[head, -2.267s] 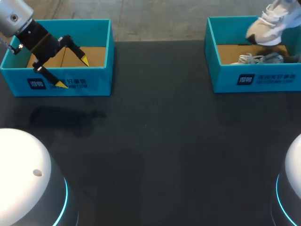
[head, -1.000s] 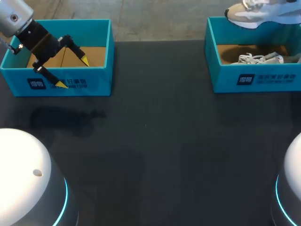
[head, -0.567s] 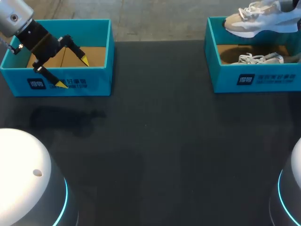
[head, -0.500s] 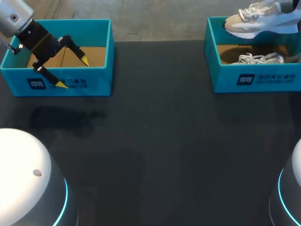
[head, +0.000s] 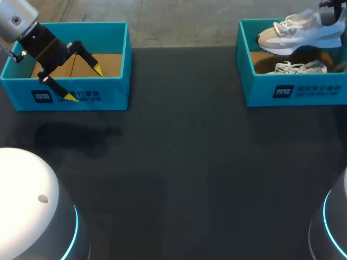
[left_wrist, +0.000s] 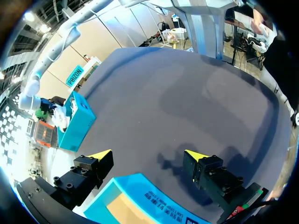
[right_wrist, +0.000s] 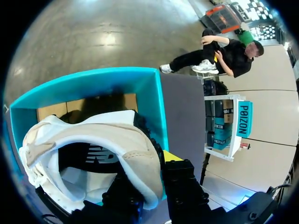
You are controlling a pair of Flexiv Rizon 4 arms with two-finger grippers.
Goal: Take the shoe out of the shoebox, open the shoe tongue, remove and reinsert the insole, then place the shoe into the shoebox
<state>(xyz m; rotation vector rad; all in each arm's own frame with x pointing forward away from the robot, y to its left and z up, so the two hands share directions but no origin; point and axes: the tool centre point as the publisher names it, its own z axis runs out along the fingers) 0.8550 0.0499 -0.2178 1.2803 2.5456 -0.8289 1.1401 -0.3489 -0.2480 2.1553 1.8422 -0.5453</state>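
Note:
A white and beige sneaker [head: 295, 33] hangs level over the right teal shoebox [head: 293, 89], toe toward the table's middle. My right gripper [right_wrist: 150, 183] is shut on its heel collar. One yellow-tipped finger [right_wrist: 172, 157] is outside the heel, and the other is hidden inside the shoe [right_wrist: 93, 154]. A second sneaker [head: 297, 67] with loose laces lies in that box. My left gripper [head: 84, 83] hovers open over the front wall of the left teal box [head: 116, 54]. In the left wrist view that gripper [left_wrist: 148, 155] holds nothing.
The left box [left_wrist: 140, 200] shows only its brown cardboard floor. Between the two boxes lies the dark table top [head: 179, 162]. The arms' white bases [head: 32, 216] stand at the near corners.
The sneaker in my right gripper has swung from toe-down to level and come nearer over the right box. The left arm has not moved.

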